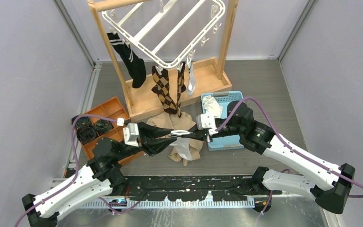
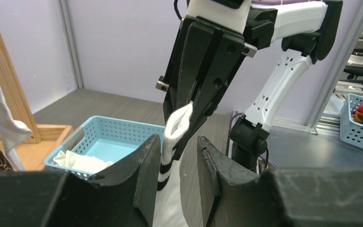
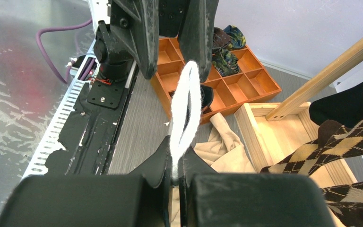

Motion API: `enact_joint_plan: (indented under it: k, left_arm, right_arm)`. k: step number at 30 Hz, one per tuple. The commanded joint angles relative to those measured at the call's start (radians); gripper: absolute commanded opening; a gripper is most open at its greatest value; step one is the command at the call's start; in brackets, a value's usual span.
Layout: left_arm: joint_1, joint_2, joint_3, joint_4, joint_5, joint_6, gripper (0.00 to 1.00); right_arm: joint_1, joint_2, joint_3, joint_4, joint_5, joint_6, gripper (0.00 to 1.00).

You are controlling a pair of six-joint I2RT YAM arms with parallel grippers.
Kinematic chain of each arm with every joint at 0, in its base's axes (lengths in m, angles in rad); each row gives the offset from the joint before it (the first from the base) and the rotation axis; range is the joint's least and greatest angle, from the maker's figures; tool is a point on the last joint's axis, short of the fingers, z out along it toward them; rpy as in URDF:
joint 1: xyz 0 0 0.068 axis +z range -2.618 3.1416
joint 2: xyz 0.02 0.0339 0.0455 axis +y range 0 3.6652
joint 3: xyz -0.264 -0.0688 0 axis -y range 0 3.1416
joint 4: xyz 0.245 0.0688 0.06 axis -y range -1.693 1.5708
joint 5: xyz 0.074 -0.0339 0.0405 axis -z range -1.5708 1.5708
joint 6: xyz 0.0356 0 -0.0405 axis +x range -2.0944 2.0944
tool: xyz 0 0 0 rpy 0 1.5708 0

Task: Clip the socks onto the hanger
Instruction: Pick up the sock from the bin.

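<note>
Between the two arms at mid-table: one white knit sock (image 3: 185,109) with black bands, its cuff end pinched flat in the right gripper (image 3: 176,165), whose jaws are closed on it. The left gripper (image 2: 179,138) is narrowly parted, straddling the sock. Behind: white plastic rectangular hanger (image 1: 169,64) on a light wooden stand (image 1: 144,100), carrying a black white-striped sock (image 1: 130,59), brown argyle socks (image 1: 166,90) and a banded white sock (image 1: 191,78). Perforated blue basket (image 1: 227,98); orange compartment tray (image 1: 108,109); crumpled beige cloth (image 1: 170,122).
</note>
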Motion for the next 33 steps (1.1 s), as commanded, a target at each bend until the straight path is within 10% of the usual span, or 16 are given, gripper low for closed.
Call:
enact_joint_plan:
  k: [1, 11, 17, 22, 33]
  left_arm:
    - [0.000, 0.033, 0.017, 0.057, 0.024, -0.001, 0.33]
    - [0.000, 0.043, 0.022, 0.077, 0.027, -0.010, 0.23]
    - [0.000, 0.049, 0.022, 0.073, 0.024, -0.015, 0.00]
    - [0.000, 0.035, 0.023, 0.030, -0.041, 0.002, 0.00]
    - [0.000, -0.011, 0.014, -0.005, -0.108, 0.054, 0.00]
  right_arm:
    - [0.004, -0.002, 0.037, 0.057, -0.007, 0.018, 0.04]
    - [0.003, -0.001, 0.034, 0.060, -0.008, 0.025, 0.05]
    - [0.004, -0.002, 0.033, 0.064, 0.001, 0.028, 0.09]
    - [-0.019, -0.053, -0.021, 0.182, 0.175, 0.154, 0.57]
    - [-0.685, 0.153, -0.101, 1.106, -0.058, 0.850, 0.73]
